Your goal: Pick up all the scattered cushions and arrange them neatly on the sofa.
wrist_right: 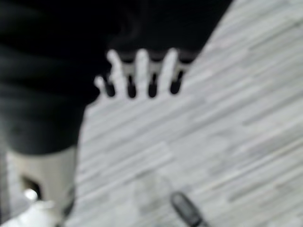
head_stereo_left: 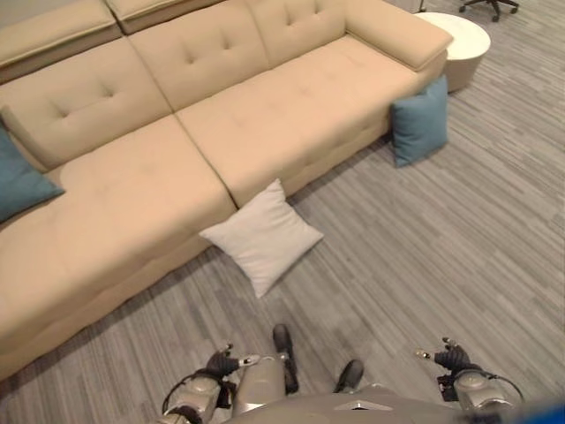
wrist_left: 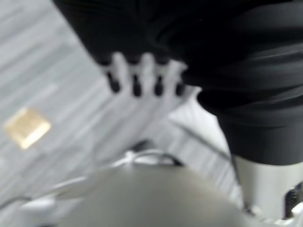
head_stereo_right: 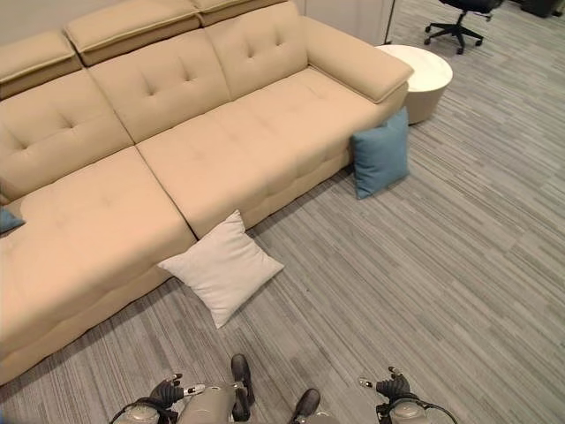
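Each arm is silver-grey with a rounded metal casing. The left hand (wrist_left: 142,75) and the right hand (wrist_right: 139,71) each wear a dark ribbed cover over wrist and back, from which pale silver fingers with dark tips emerge in a row.

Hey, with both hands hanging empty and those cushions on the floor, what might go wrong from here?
The square white fabric cushion leans from the grey floor against the beige sofa, so reaching down may strain balance. The blue cushion leans upright beside the round white table, which might crowd the approach. Left hand and right hand hang open, far from both.
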You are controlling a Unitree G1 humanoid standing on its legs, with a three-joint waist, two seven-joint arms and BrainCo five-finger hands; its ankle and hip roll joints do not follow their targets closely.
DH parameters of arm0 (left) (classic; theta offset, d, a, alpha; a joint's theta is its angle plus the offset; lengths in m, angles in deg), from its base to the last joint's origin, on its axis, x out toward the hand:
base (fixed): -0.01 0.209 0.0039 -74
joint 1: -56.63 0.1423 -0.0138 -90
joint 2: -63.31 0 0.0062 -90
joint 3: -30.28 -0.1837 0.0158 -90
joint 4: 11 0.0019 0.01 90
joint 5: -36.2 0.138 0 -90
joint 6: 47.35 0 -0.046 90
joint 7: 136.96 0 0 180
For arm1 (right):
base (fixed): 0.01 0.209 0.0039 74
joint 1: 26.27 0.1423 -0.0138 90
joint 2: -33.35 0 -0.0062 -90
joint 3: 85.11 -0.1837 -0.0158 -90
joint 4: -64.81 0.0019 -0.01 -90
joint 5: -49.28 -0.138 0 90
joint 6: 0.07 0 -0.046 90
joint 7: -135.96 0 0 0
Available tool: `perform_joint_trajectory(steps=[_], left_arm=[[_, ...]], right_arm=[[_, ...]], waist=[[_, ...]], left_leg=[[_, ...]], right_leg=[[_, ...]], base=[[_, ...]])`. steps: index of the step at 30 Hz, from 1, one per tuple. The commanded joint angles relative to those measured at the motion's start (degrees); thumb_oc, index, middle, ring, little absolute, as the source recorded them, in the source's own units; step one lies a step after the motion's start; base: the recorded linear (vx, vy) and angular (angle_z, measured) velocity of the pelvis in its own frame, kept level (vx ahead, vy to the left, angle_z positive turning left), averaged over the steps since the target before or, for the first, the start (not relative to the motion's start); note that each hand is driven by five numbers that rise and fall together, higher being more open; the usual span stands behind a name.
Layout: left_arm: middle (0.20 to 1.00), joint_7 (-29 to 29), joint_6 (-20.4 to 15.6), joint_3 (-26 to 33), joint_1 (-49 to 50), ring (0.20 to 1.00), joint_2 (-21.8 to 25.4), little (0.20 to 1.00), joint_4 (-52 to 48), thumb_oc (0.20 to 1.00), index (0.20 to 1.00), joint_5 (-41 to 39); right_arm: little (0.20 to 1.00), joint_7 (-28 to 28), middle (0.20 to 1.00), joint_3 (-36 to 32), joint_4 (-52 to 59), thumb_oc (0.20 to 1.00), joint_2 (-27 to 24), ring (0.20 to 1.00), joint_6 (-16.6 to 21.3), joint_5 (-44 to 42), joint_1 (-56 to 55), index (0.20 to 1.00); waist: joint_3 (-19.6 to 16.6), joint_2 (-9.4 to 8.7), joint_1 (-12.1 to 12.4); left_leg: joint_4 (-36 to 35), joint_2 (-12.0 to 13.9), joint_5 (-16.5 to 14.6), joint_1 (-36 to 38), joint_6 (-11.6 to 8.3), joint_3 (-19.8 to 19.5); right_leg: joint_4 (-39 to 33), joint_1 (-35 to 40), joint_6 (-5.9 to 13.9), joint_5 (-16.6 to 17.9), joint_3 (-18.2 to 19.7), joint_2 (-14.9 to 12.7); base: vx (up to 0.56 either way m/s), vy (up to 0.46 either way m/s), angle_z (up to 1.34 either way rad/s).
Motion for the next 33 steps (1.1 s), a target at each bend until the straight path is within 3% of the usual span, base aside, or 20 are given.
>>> perform_joint_trajectory(steps=[1,3,4,5,6,8,9,10,13,14,17,22,24,25,26,27,28,29,31,33], left_arm=[[1.000,-0.9,0.1,0.4,-0.2,1.000,0.3,1.000,3.5,1.000,1.000,1.9],[1.000,-1.0,0.2,0.9,0.3,1.000,0.9,1.000,3.5,1.000,1.000,2.0],[1.000,-1.0,0.1,0.8,0.3,1.000,1.2,1.000,3.4,1.000,1.000,1.9],[1.000,-0.9,-0.1,0.6,0.0,1.000,1.6,1.000,3.3,1.000,1.000,1.9],[1.000,-0.9,-0.3,0.4,-0.1,1.000,2.0,1.000,2.8,1.000,1.000,1.7],[1.000,-1.0,-0.6,0.4,-0.2,1.000,2.2,1.000,2.6,1.000,1.000,1.6],[1.000,-1.0,-1.0,0.1,-0.7,1.000,2.4,1.000,2.2,1.000,1.000,1.1],[1.000,-1.0,-1.0,0.1,-0.8,1.000,2.4,1.000,2.2,1.000,1.000,1.1],[1.000,-1.4,-1.4,-0.5,-1.9,1.000,2.5,1.000,1.9,1.000,1.000,1.3],[1.000,-1.3,-1.5,-0.6,-2.2,1.000,2.4,1.000,2.0,1.000,1.000,1.6],[1.000,-1.6,-1.5,-0.2,-2.0,1.000,2.2,1.000,2.8,1.000,1.000,1.3],[1.000,-1.7,-1.6,-0.2,-2.3,1.000,2.4,1.000,2.7,1.000,1.000,0.5],[1.000,-1.7,-1.7,-0.3,-2.5,1.000,2.3,1.000,2.5,1.000,1.000,0.5],[1.000,-1.7,-1.8,-0.5,-2.5,1.000,2.2,1.000,2.3,1.000,1.000,0.5],[1.000,-1.7,-1.7,-1.0,-3.1,1.000,1.9,1.000,1.4,1.000,1.000,0.6],[1.000,-1.7,-1.7,-1.0,-3.1,1.000,1.9,1.000,1.4,1.000,1.000,0.6],[1.000,-1.7,-1.7,-1.3,-3.5,1.000,1.9,1.000,0.8,1.000,1.000,0.4],[1.000,-1.8,-1.5,-2.0,-4.2,1.000,1.7,1.000,-0.4,1.000,1.000,0.6],[1.000,-1.7,-1.2,-2.1,-4.0,1.000,1.7,1.000,-0.6,1.000,1.000,0.7],[1.000,-1.6,-1.1,-1.8,-3.4,1.000,1.6,1.000,-0.4,1.000,1.000,0.7]], right_arm=[[1.000,0.3,1.000,-0.2,0.8,1.000,-2.2,1.000,0.5,1.2,-1.1,1.000],[1.000,0.6,1.000,0.3,1.2,1.000,-2.3,1.000,0.5,1.9,-0.6,1.000],[1.000,0.7,1.000,0.4,1.4,1.000,-2.3,1.000,0.7,1.7,-0.3,1.000],[1.000,0.7,1.000,0.8,2.0,1.000,-2.2,1.000,1.0,1.5,0.4,1.000],[1.000,0.9,1.000,1.7,2.6,1.000,-2.2,1.000,1.3,1.7,1.6,1.000],[1.000,0.8,1.000,2.2,3.3,1.000,-2.3,1.000,1.5,2.0,1.9,1.000],[1.000,0.8,1.000,2.9,4.7,1.000,-2.3,1.000,1.6,2.2,3.0,1.000],[1.000,0.8,1.000,2.9,4.6,1.000,-2.3,1.000,1.6,2.2,3.0,1.000],[1.000,1.0,1.000,3.4,5.1,1.000,-2.6,1.000,1.4,2.7,3.7,1.000],[1.000,1.1,1.000,3.3,4.7,1.000,-2.5,1.000,1.3,2.8,3.4,1.000],[1.000,1.4,1.000,3.5,3.4,1.000,-2.2,1.000,1.1,3.1,3.0,1.000],[1.000,1.1,1.000,2.9,5.1,1.000,-3.2,1.000,1.8,2.1,2.3,1.000],[1.000,1.1,1.000,2.8,5.6,1.000,-3.4,1.000,1.9,2.0,2.3,1.000],[1.000,1.0,1.000,2.6,6.4,1.000,-3.7,1.000,2.1,1.9,2.1,1.000],[1.000,0.6,1.000,1.9,7.6,1.000,-4.3,1.000,2.3,1.5,1.2,1.000],[1.000,0.6,1.000,1.9,7.6,1.000,-4.3,1.000,2.2,1.5,1.2,1.000],[1.000,0.5,1.000,1.6,7.9,1.000,-4.5,1.000,2.3,1.1,1.1,1.000],[1.000,0.4,1.000,1.1,8.1,1.000,-4.5,1.000,2.0,0.4,0.8,1.000],[1.000,0.1,1.000,0.9,7.2,1.000,-4.4,1.000,1.7,0.5,0.8,1.000],[1.000,0.2,1.000,1.1,6.7,1.000,-4.2,1.000,1.6,0.7,1.3,1.000]], waist=[[-1.1,1.16,0.7],[-0.7,1.35,1.1],[-0.3,1.40,0.9],[-0.1,2.02,0.2],[0.1,2.33,-0.1],[0.3,2.46,0.2],[0.5,2.32,-0.4],[0.4,2.38,-0.4],[0.5,1.17,-2.3],[0.4,0.71,-2.6],[-0.6,-0.16,-2.1],[-0.6,-1.34,-1.7],[-0.4,-1.40,-1.9],[-0.4,-1.39,-2.2],[-0.2,-1.64,-3.7],[-0.2,-1.62,-3.7],[0.1,-1.75,-4.1],[0.3,-1.77,-4.8],[-0.1,-1.05,-4.7],[-0.1,-0.87,-4.2]], left_leg=[[0.6,-5.4,-0.5,4.5,3.12,-9.2],[0.0,-7.1,-1.3,6.9,4.86,-11.3],[-0.1,-7.6,-1.5,7.8,5.59,-12.3],[-0.6,-7.4,-0.3,8.0,6.18,-13.3],[-1.5,-7.6,-0.2,9.7,6.21,-15.2],[-1.6,-7.4,-0.4,10.1,6.07,-15.8],[-1.8,-7.5,-0.6,10.7,5.76,-18.6],[-1.8,-7.4,-0.6,10.5,5.74,-18.6],[-1.7,-9.0,-2.0,12.3,4.97,-24.3],[-1.0,-9.6,-2.4,12.2,4.77,-25.7],[0.4,-9.6,-3.9,11.9,3.79,-27.1],[4.3,-6.9,-4.3,8.9,0.51,-28.0],[5.0,-6.5,-4.2,8.1,0.18,-27.6],[5.0,-5.8,-4.1,7.8,-0.07,-26.7],[6.7,-3.5,-3.4,5.9,-0.79,-21.3],[6.9,-3.5,-3.4,5.8,-0.80,-21.3],[8.4,-2.7,-3.0,4.4,-0.82,-18.6],[9.2,-1.1,-2.2,2.7,-0.30,-12.9],[8.5,-2.1,-3.0,1.4,0.01,-10.1],[6.0,-2.8,-1.8,2.6,0.53,-10.2]], right_leg=[[17.1,-3.0,5.01,-2.4,7.7,-7.7],[25.5,-4.9,6.03,1.1,9.1,-10.7],[28.9,-6.2,6.27,2.2,10.9,-11.0],[30.9,-8.8,4.69,3.6,13.3,-9.3],[30.3,-11.2,4.56,4.1,18.0,-7.1],[28.8,-11.8,4.72,4.3,18.0,-7.5],[24.3,-14.2,4.55,4.4,20.4,-6.3],[24.0,-14.2,4.51,4.6,20.3,-6.2],[14.2,-15.9,6.05,6.5,29.8,-1.9],[12.7,-15.1,6.10,6.5,31.5,-1.6],[9.5,-11.9,5.80,6.5,29.5,-2.3],[7.7,-9.0,4.15,4.8,25.0,-1.9],[7.7,-8.9,3.90,4.5,24.1,-2.0],[7.5,-8.5,3.55,4.1,23.3,-1.9],[6.2,-7.0,2.89,3.1,21.1,-2.1],[6.2,-7.1,2.88,3.2,21.0,-2.1],[5.9,-7.0,2.75,3.1,20.3,-2.4],[5.2,-6.0,2.52,2.6,17.9,-2.7],[5.9,-4.8,2.74,1.0,17.1,-1.8],[6.4,-5.2,2.43,1.5,17.6,-1.5]], base=[[0.33,0.349,0.43],[0.23,0.218,0.35],[0.09,0.104,0.39],[0.13,0.052,0.87],[0.15,-0.016,1.11],[0.17,-0.077,0.84],[0.11,-0.078,0.47],[0.16,-0.107,0.60],[0.22,-0.136,0.75],[0.32,-0.241,1.08],[0.14,-0.164,1.14],[0.09,-0.228,0.62],[0.00,-0.136,0.54],[-0.03,-0.225,0.64],[-0.02,-0.185,0.82],[-0.05,-0.158,0.88],[-0.04,-0.089,0.88],[0.03,-0.114,0.63],[0.10,-0.016,0.98],[0.03,0.072,0.44]])
